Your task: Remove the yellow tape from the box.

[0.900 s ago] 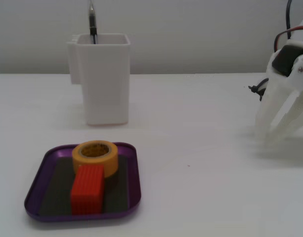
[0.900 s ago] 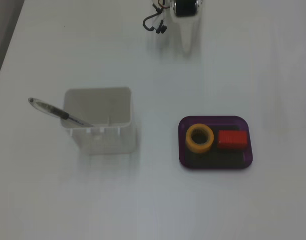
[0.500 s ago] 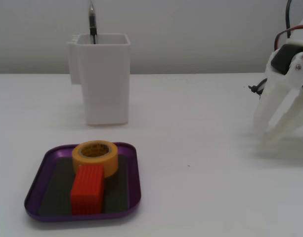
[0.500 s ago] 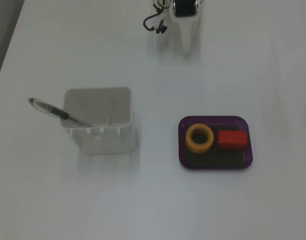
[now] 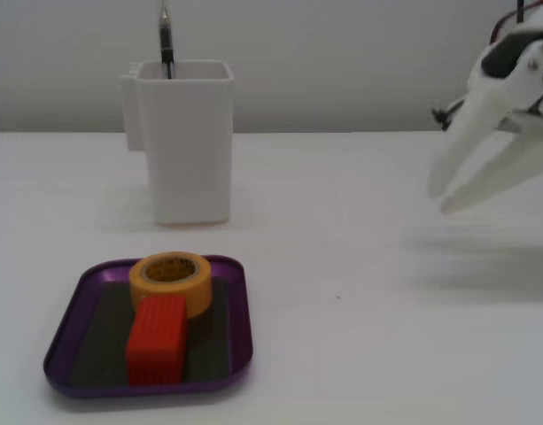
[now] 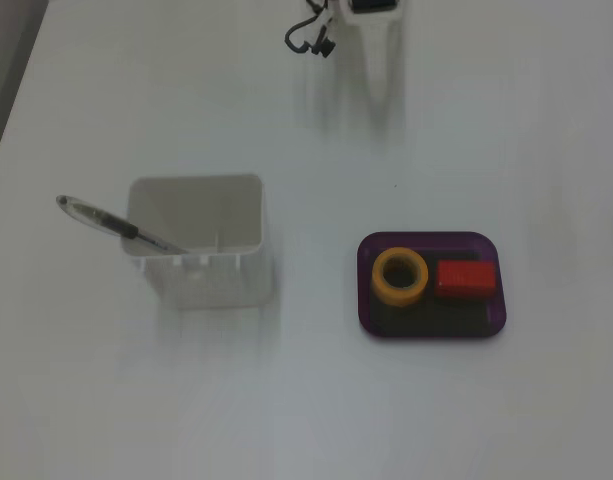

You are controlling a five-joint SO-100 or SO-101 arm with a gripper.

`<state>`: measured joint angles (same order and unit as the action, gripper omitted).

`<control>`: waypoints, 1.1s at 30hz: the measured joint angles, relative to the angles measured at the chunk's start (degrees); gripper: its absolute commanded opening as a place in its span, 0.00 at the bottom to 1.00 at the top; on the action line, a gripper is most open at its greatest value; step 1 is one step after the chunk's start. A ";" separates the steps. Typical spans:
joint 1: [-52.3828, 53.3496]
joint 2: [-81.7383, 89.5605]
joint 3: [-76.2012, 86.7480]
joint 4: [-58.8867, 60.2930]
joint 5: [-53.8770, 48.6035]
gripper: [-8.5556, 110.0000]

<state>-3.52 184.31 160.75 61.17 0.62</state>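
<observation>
The yellow tape (image 5: 198, 288) lies flat in the back half of the purple box (image 5: 147, 390), touching a red ribbed block (image 5: 156, 339) in front of it. In the other fixed view the tape (image 6: 379, 278) is in the left half of the box (image 6: 364, 290) and the block (image 6: 465, 278) is to its right. My gripper (image 5: 438, 202) hangs above the table at the far right, well away from the box, with its fingertips together and nothing held. It also shows at the top edge of the other fixed view (image 6: 379, 98).
A tall white square container (image 5: 187, 150) stands behind the box with a pen (image 5: 166, 40) sticking out of it. Seen from above, the container (image 6: 216, 280) is left of the box and the pen (image 6: 106, 222) leans out to the left.
</observation>
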 measured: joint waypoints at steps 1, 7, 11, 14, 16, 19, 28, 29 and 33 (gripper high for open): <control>0.00 -3.16 -2.55 -0.26 0.00 0.09; -0.70 -30.32 -23.12 -0.35 0.35 0.14; -0.70 -49.04 -37.97 0.26 0.26 0.17; -2.11 -61.61 -48.25 0.62 0.35 0.17; -3.78 -69.08 -53.88 0.62 0.35 0.17; -6.15 -78.49 -61.08 0.62 0.35 0.17; -6.06 -98.09 -75.59 0.53 0.35 0.17; -6.06 -99.67 -76.73 0.53 0.35 0.17; -6.06 -105.12 -81.21 0.53 0.35 0.17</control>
<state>-9.58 79.19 79.54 61.70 0.97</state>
